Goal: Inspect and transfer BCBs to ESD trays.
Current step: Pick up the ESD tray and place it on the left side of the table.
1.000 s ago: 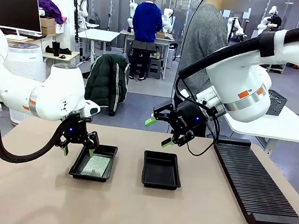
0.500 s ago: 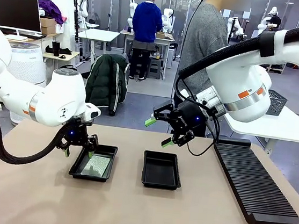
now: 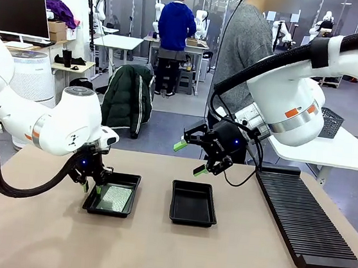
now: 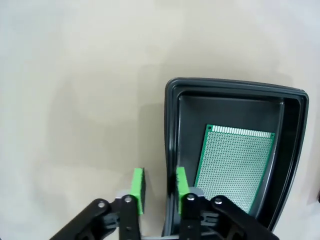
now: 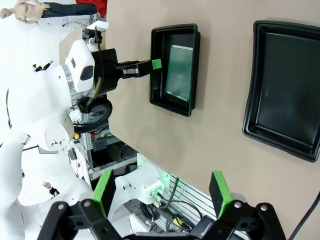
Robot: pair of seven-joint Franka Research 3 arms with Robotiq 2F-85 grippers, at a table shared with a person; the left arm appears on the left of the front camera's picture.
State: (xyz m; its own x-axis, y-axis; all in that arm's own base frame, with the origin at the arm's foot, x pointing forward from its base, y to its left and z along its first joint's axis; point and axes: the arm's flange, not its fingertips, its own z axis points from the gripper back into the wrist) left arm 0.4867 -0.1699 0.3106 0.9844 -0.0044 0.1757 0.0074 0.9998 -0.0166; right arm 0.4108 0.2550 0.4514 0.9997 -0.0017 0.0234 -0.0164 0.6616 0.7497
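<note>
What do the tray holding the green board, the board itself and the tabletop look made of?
Tray: likely moulded plastic, black, semi-gloss; soft highlights along its rounded rim.
Board: probably fibreglass perfboard, green, matte; fine grid of holes, pale strip at one end.
Tabletop: beige, smooth, matte; laminate or similar, can't tell.

A wide beige flat-topped table (image 3: pixel 152 254) carries three things. A shallow black rectangular plastic tray with a flared rim (image 3: pixel 108 212) lies flat left of centre, and a second tray of the same kind (image 3: pixel 193 203) lies near its right side at the middle, the two parallel and apart with a strip of bare tabletop between them. A long black ribbed plastic rack (image 3: pixel 305 219) lies flat along the table's right side, running from the far edge toward the near right corner, apart from both trays.
</note>
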